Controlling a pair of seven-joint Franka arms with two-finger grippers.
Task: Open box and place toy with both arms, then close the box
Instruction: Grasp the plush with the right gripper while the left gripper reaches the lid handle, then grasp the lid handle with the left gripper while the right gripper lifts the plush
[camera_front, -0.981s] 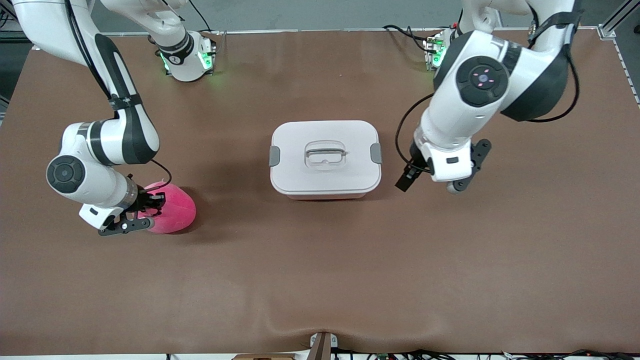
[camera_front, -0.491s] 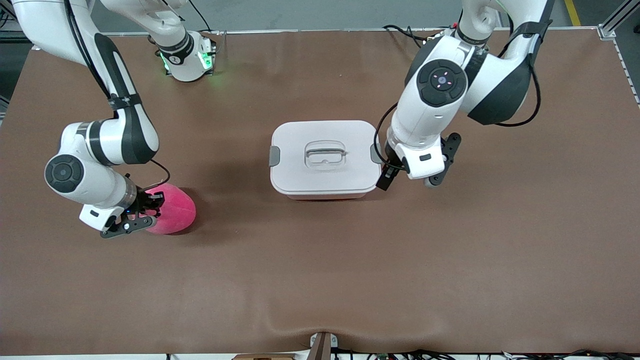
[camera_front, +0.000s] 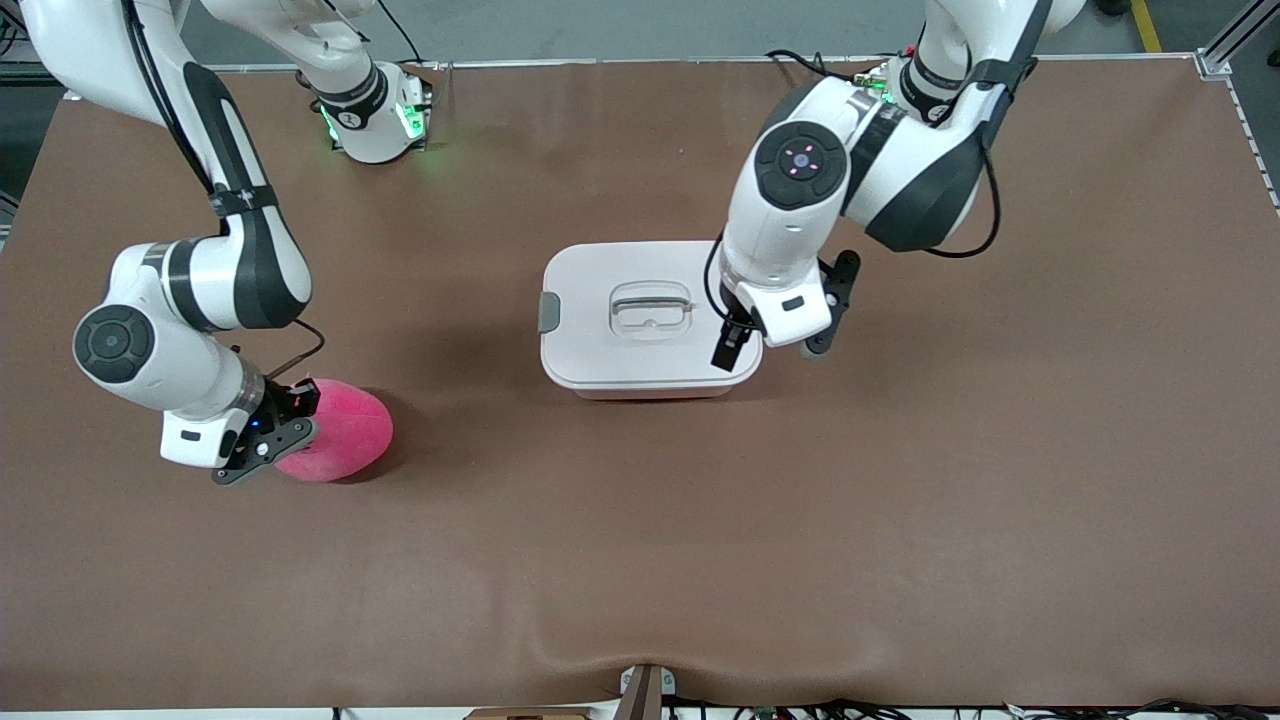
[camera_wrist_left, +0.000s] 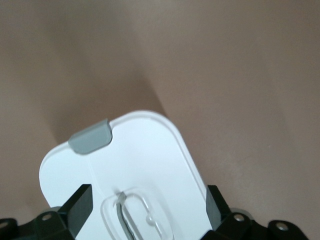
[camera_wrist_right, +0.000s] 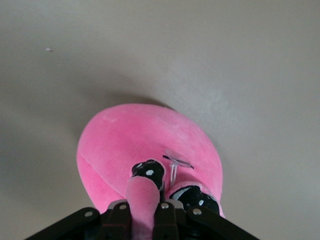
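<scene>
The box (camera_front: 600, 350) stands mid-table, its white lid shut, with a grey clip (camera_front: 548, 312) at the right arm's end and a recessed handle (camera_front: 651, 306) on top. My left gripper (camera_front: 733, 325) hangs over the lid's end toward the left arm. In the left wrist view this gripper (camera_wrist_left: 147, 212) is wide open above the lid (camera_wrist_left: 140, 150), near the handle (camera_wrist_left: 135, 215). The hot-pink toy (camera_front: 345, 435) lies on the table toward the right arm's end. My right gripper (camera_front: 290, 415) is shut on its ear, as the right wrist view shows (camera_wrist_right: 142, 210) on the toy (camera_wrist_right: 145, 135).
The brown table mat (camera_front: 640, 560) spreads wide around the box and the toy. The arm bases (camera_front: 375, 120) stand along the edge farthest from the front camera.
My left arm has swung from beside the box to over the lid's end. My right gripper and the toy have shifted slightly nearer the front camera.
</scene>
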